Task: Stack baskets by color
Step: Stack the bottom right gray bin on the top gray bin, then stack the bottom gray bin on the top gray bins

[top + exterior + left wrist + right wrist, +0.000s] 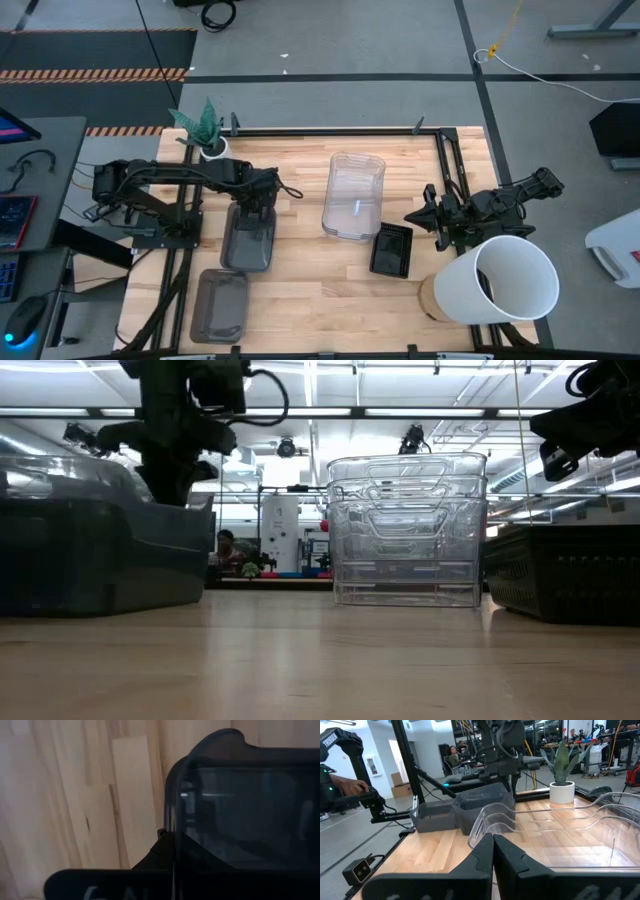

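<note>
Now left gripper [262,203] clamped on rim of smoky grey round-cornered plastic basket [248,240] directly below it. Light, stiff, slick; thin rim best hold. Right gripper [437,222] closed empty, clear stack [354,196] beside.

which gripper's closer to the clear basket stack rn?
Right, narrowly. The right gripper hangs shut just off the clear basket stack, on the black basket's side. The left gripper is farther off, shut on the rim of a grey basket.
</note>
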